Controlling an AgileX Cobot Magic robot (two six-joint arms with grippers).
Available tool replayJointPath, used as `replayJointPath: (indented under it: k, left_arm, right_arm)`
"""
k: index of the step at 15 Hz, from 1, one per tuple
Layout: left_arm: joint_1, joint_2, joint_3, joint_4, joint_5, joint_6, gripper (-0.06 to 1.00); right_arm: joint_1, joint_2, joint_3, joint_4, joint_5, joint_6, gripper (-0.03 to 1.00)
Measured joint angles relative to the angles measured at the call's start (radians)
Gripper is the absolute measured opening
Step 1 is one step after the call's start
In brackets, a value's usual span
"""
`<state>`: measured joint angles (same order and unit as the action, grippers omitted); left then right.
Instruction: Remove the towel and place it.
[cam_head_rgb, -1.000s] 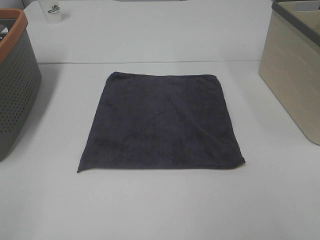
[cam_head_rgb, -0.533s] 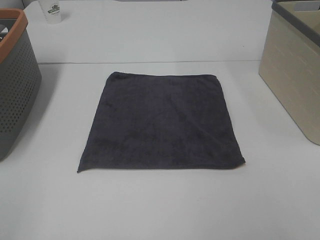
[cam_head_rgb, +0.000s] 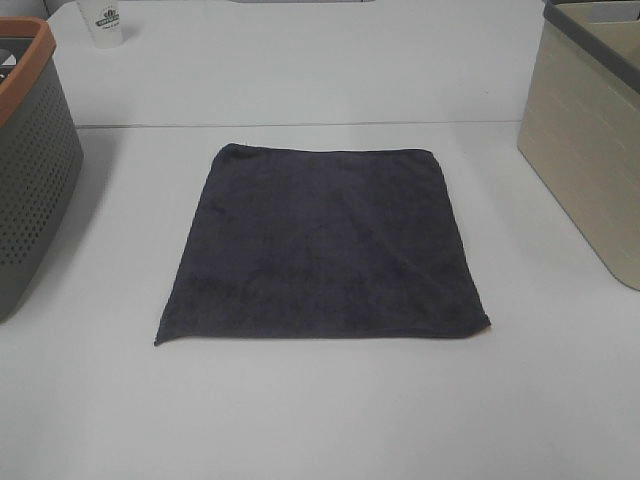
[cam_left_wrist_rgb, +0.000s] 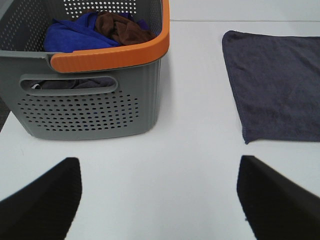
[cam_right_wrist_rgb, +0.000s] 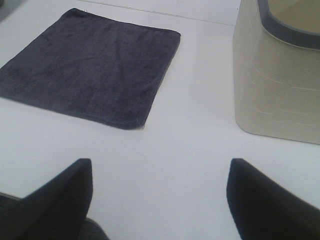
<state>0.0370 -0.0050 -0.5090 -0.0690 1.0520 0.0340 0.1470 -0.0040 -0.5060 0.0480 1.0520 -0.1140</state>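
Tabletop (cam_head_rgb: 320, 420), exterior high view: white, matte, with a seam line across the far part. The towel (cam_head_rgb: 325, 245) lies flat and spread near the centre, all four edges visible, bare surface on every side. A grey perforated basket (cam_head_rgb: 30, 170) with an orange rim stands at the left edge, a beige bin (cam_head_rgb: 590, 150) at the right edge, a white cup (cam_head_rgb: 105, 22) at the far left.

Left wrist view: left gripper (cam_left_wrist_rgb: 157, 200) spread wide, empty, over bare table between basket and towel. Basket holds blue and brown cloths (cam_left_wrist_rgb: 95, 30).

Right wrist view: right gripper (cam_right_wrist_rgb: 160, 200) spread wide, empty, over bare table between towel and bin.
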Motion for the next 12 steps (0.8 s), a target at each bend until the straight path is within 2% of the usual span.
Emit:
replayJointPath:
  k: [12]
  left_arm:
    - [0.000,0.000,0.000,0.000,0.000,0.000,0.79]
  right_arm:
    - [0.000,0.000,0.000,0.000,0.000,0.000,0.74]
